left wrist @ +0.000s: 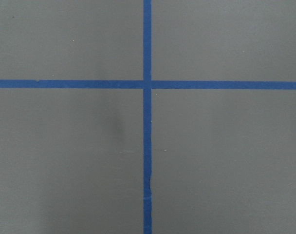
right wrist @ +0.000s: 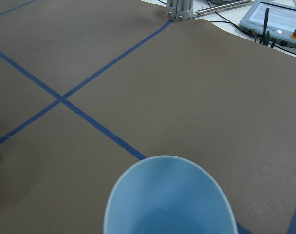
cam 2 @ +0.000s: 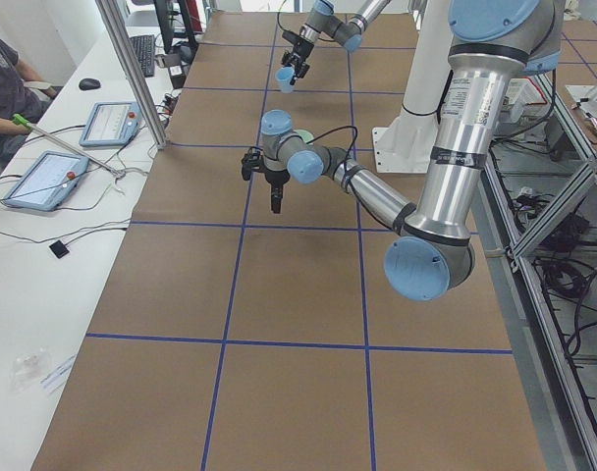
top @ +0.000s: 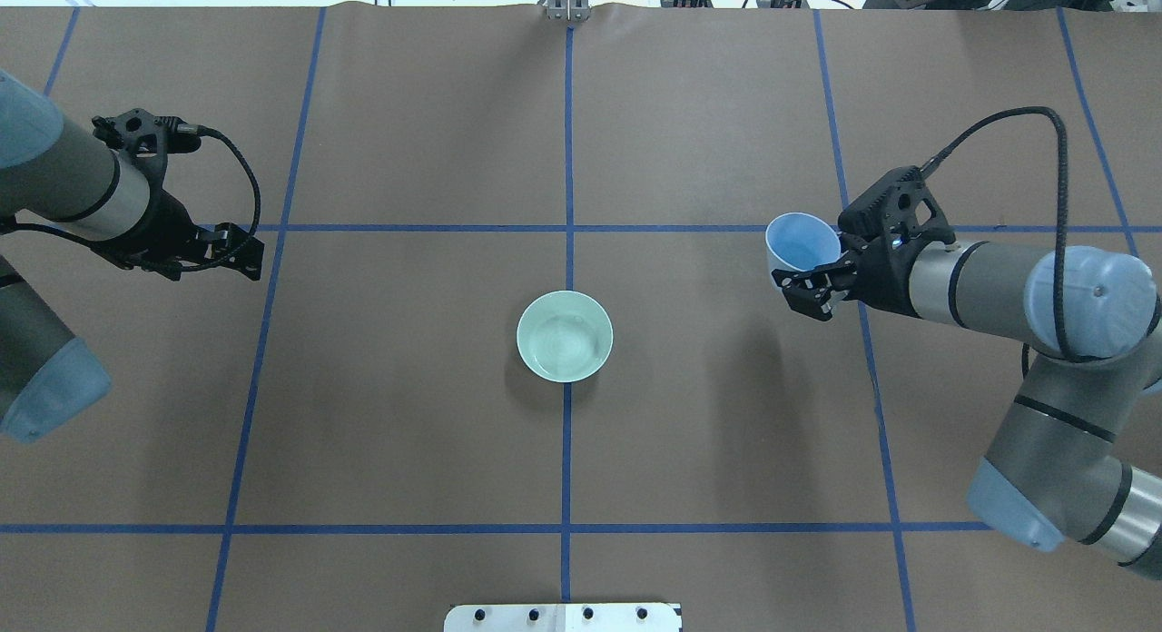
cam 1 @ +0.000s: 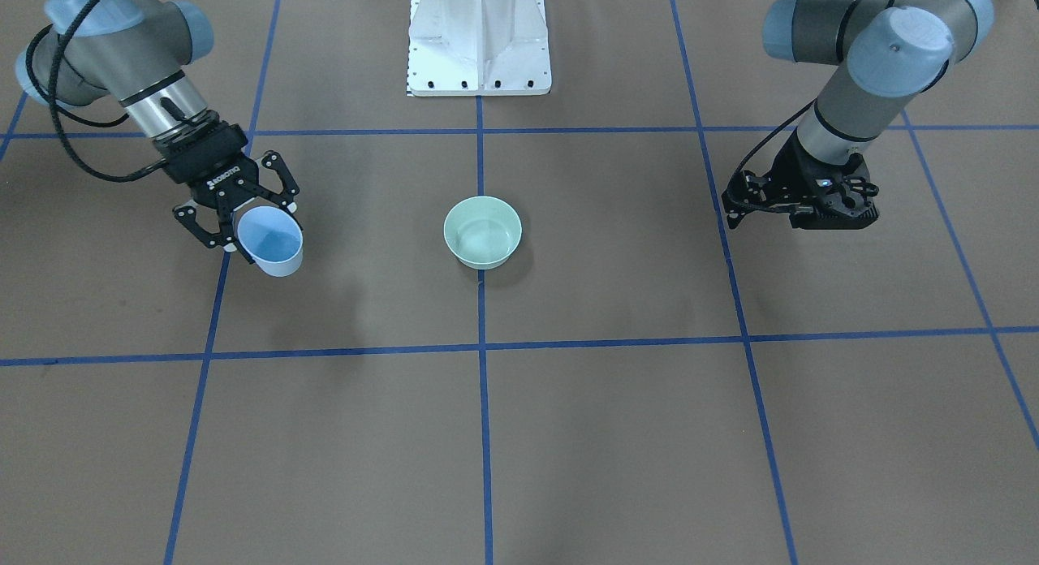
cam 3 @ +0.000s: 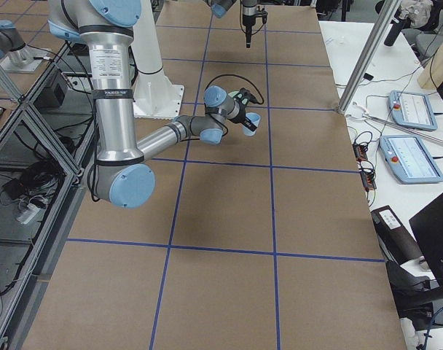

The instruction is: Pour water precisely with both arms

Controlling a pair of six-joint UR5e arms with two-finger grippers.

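Well off to the green bowl's (top: 525, 316) right, the right gripper (cam 1: 243, 216), clamped on a blue cup (cam 1: 272, 244), should centre it above the bowl before tipping slowly; the left gripper (top: 252, 251) is empty.

The blue cup (right wrist: 170, 195) in the right end effector (cam 1: 256, 228) is cut off below; the left end effector's (top: 245, 255) finger gap is unreadable.

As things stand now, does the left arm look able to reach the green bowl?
Probably yes. Only bare table lies between the left gripper and the bowl, and the right gripper holds its cup on the other side.
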